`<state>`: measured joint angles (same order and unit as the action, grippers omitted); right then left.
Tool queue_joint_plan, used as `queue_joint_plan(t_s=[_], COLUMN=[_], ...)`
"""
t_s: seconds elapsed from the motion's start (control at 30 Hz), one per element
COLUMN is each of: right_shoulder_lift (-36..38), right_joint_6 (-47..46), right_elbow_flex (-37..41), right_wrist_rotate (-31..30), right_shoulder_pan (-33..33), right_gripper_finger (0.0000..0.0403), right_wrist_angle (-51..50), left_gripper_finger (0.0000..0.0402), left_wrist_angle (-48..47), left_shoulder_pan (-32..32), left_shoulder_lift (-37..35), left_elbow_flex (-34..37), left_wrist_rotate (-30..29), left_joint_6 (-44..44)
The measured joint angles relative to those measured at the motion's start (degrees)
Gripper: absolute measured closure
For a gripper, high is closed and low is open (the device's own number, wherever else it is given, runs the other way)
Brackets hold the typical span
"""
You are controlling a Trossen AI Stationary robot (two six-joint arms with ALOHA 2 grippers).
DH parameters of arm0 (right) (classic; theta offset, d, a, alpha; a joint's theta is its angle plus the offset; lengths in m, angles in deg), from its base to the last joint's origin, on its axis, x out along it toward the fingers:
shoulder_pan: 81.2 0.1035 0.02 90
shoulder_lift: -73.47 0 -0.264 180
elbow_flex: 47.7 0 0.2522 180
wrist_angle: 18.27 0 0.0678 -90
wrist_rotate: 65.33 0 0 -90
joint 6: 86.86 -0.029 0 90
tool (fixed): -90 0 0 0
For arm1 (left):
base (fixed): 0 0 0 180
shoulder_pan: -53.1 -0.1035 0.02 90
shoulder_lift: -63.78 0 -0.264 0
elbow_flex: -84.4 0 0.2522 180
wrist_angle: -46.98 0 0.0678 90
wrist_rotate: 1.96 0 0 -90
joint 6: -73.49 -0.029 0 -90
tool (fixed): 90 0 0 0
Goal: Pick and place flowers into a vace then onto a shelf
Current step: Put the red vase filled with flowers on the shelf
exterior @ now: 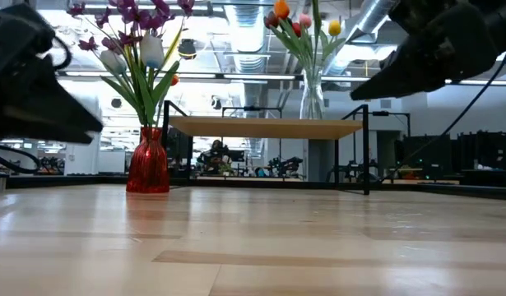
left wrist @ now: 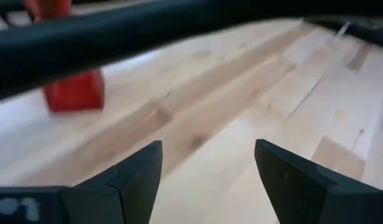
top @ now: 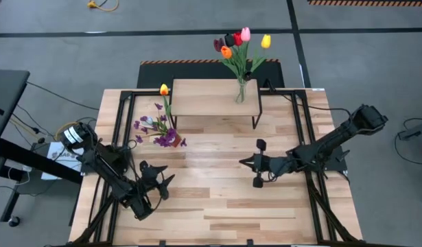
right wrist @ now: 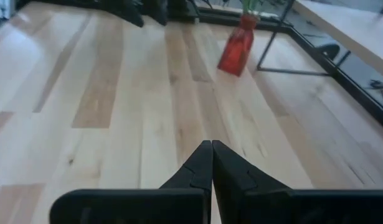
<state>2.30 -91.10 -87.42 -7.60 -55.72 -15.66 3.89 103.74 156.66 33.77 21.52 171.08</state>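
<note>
while a clear vase (top: 241,92) of tulips (top: 239,42) stands on the shelf (top: 211,97), the left gripper (top: 161,182) gapes at 7 o'clock; the right gripper (top: 255,165), pinched together, hovers at 4 o'clock; a red vase (top: 173,139) stands at 10 o'clock.

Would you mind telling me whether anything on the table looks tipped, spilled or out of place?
Nothing stands out. The clear vase stands upright on the shelf; the red vase stands upright on the table beside it. No stems lie loose.
</note>
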Motion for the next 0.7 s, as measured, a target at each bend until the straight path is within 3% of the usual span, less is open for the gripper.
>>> queue_joint_plan(t_s=[0.07,0.23,0.37,0.57,0.7], right_shoulder_lift=[0.73,1.13,1.13,1.13,1.13], right_joint_6=[-0.70,-0.91,-0.90,-0.85,-0.85], right_elbow_flex=[0.11,0.11,0.11,0.11,0.11], right_wrist_rotate=[-0.89,-1.12,-4.09,-7.49,-8.61], right_shoulder_pan=[0.55,1.44,2.16,2.89,3.03], right_gripper_finger=[0.0403,0.0403,0.0403,0.0403,0.0403], right_wrist_angle=[-1.87,-2.84,-3.07,-4.28,-4.27], left_gripper_finger=[0.0155,0.0154,0.0154,0.0154,0.0154], left_wrist_angle=[-2.30,-2.68,6.27,31.51,39.23], left_shoulder_pan=[1.04,-0.33,-3.83,-8.19,-11.46], left_shoulder_lift=[0.00,0.00,0.02,0.02,0.02], left_elbow_flex=[0.28,5.30,12.62,22.18,24.04], left_wrist_rotate=[0.15,-9.72,-12.23,-17.36,-16.71], left_joint_6=[3.51,7.75,8.73,-5.73,-14.30])
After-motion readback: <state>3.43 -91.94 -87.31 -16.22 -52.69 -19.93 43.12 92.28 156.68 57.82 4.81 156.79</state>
